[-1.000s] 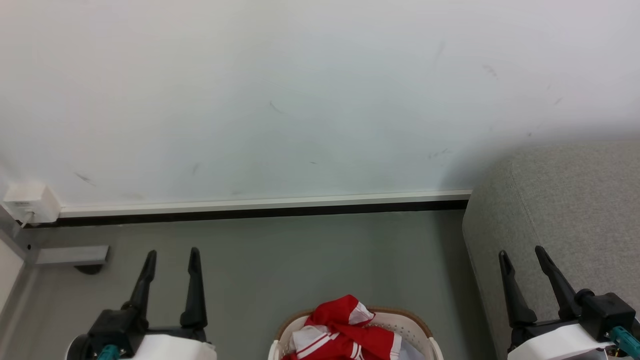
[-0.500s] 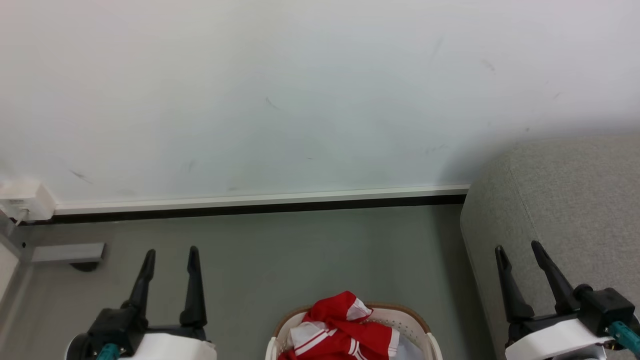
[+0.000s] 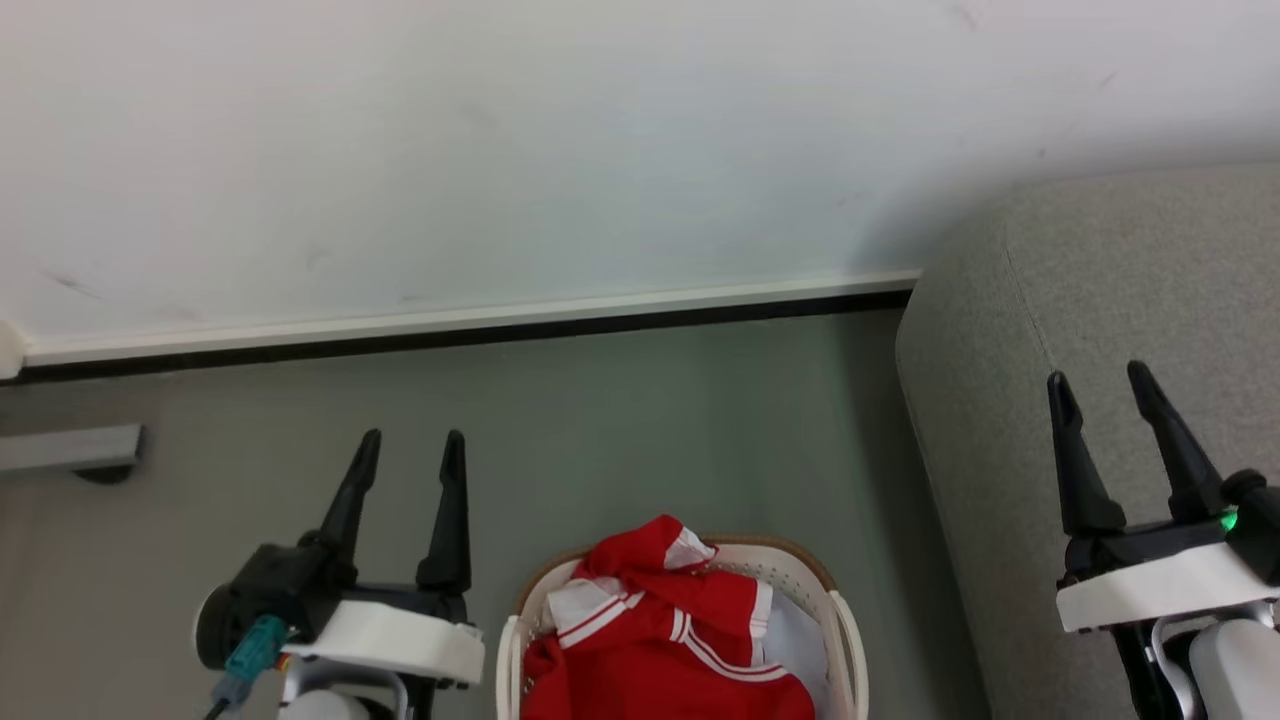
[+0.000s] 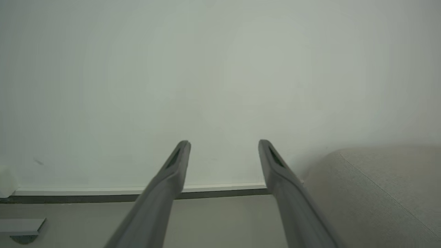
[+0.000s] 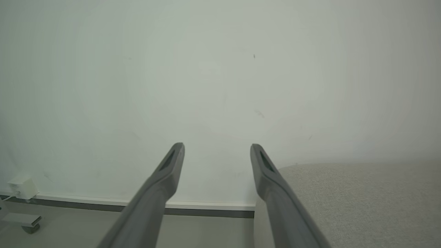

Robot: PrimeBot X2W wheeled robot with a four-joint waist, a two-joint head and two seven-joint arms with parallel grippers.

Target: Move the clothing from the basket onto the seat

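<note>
Left gripper (image 3: 413, 437) and right gripper (image 3: 1096, 373) are both hanging wide open, gripping nothing. The red clothing (image 3: 650, 640) is lying piled in the basket (image 3: 845, 620) on the floor (image 3: 650, 420), just beside the grey seat (image 3: 1100, 280).

From above, the head camera looks down at the floor (image 3: 650, 420) left of the seat (image 3: 1150, 300); both low wrist cameras face the wall (image 4: 220, 69), sharing the seat's corner.

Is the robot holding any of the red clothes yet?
No, nothing is held. The left gripper and the right gripper are both open and empty. The red clothes lie in the basket.
</note>
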